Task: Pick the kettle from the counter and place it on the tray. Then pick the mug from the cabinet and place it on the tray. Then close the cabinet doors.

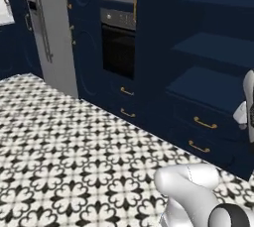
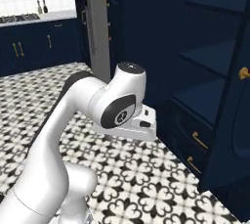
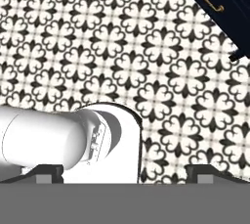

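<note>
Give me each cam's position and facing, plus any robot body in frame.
Left base view: behind the arm to its left, facing the open cabinet and black oven; arm at lower right.
Right base view: behind to the right, facing the same cabinet shelves; arm rises from lower left.
Hand view: on the hand, looking down at the patterned floor; open gripper, fingertips at the bottom.
Shared: both base views show the cabinet, its gold-handled drawers and the floor.
</note>
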You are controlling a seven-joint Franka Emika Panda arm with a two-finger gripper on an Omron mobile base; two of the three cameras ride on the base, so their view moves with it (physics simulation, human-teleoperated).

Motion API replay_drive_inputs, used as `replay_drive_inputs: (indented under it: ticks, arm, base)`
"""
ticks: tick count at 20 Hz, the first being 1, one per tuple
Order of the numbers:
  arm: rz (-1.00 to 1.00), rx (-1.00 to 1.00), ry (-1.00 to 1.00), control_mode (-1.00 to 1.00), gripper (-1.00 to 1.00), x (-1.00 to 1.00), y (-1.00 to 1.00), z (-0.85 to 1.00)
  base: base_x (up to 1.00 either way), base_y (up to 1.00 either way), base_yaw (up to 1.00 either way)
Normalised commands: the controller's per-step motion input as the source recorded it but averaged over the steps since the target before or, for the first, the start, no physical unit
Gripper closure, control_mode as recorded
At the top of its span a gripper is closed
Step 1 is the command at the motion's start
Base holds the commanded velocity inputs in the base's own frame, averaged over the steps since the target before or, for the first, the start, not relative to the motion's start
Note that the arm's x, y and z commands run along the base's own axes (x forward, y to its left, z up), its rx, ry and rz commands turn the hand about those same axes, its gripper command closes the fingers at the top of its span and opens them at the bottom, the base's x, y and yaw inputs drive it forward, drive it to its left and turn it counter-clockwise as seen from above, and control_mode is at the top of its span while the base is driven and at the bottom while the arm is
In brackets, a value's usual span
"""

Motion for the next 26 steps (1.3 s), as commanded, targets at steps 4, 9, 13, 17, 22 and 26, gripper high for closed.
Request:
replay_drive_inputs:
  ticks: [4, 9, 13, 17, 22, 26]
  arm:
    - [0.00, 0.00, 0.00, 1.00, -1.00, 0.00, 0.00, 0.00]
    - [0.00, 0.00, 0.00, 1.00, -1.00, 0.00, 0.00, 0.00]
    - [0.00, 0.00, 0.00, 1.00, -1.00, 0.00, 0.00, 0.00]
    - [0.00, 0.00, 0.00, 1.00, -1.00, 0.00, 0.00, 0.00]
    - [0.00, 0.00, 0.00, 1.00, -1.00, 0.00, 0.00, 0.00]
    - [0.00, 0.00, 0.00, 1.00, -1.00, 0.00, 0.00, 0.00]
  base:
    - [0.56, 0.51, -0.49]
    - [0.50, 0.64, -0.51]
    - [0.51, 0.72, -0.58]
    - [0.59, 0.65, -0.57]
    - [0.62, 0.71, -0.50]
    - [0.69, 0.41, -0.42]
